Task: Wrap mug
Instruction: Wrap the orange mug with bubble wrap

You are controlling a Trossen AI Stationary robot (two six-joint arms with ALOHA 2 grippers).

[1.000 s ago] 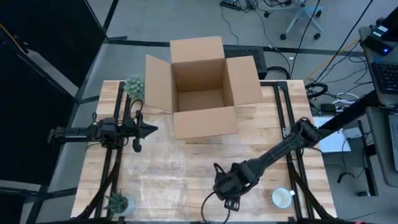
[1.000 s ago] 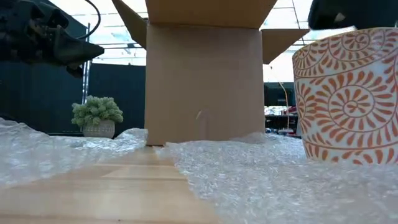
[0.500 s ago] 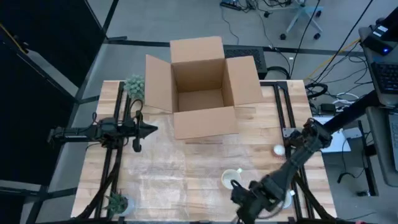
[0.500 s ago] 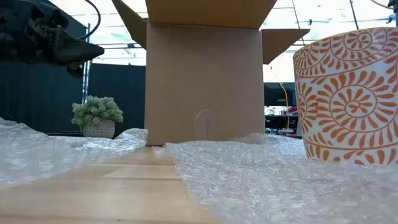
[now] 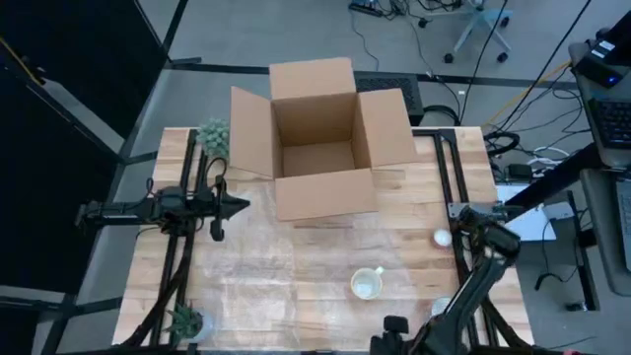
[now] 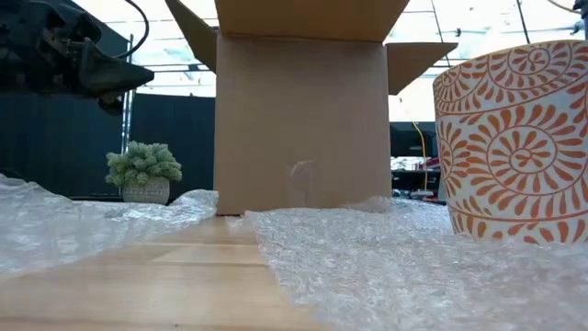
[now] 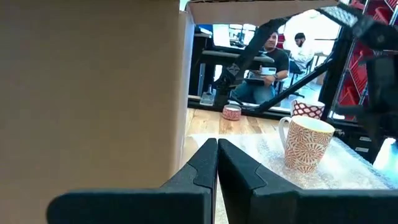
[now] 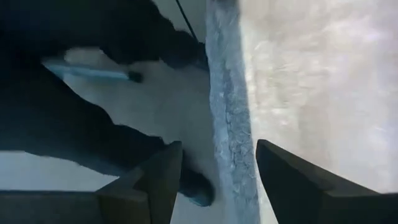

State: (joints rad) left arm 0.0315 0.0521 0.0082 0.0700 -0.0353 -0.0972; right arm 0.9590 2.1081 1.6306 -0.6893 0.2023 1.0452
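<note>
On bubble wrap: mug upright, mouth up, handle toward box.

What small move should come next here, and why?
Probably the right claw, open at the table's near edge, should close on the bubble wrap's edge and lift it toward the mug. The mug stands upright on the sheet, uncovered. The left claw waits shut by the box.

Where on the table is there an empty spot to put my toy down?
The barest patch is the wood strip right of the cardboard box, before the small white object. The middle is covered in bubble wrap, with the mug on it. The left side is crowded by the left gripper and two small plants.
</note>
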